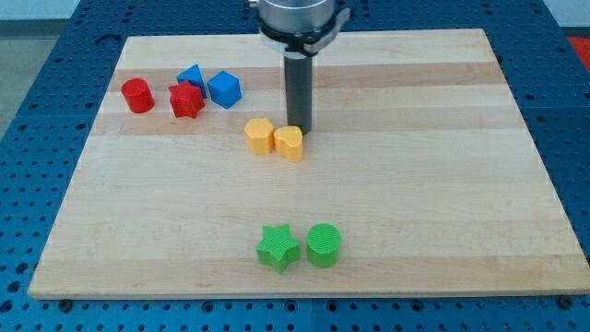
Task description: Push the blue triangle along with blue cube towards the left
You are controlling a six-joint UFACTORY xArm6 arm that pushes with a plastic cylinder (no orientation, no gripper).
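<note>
the wooden board (415, 231) carries every block. my tip (300, 129) is a bare rod gripping nothing, touching the yellow heart (289, 143) beside the yellow block (260, 136). the blue cube (224, 88) and blue triangle (191, 77) lie well to its left, near the view's top, by the red star (186, 100).

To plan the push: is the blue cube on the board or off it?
On the board: the blue cube rests on the wood near the view's top left, beside the blue triangle.

Tip (300, 129) behind yellow blocks (275, 138)
</note>
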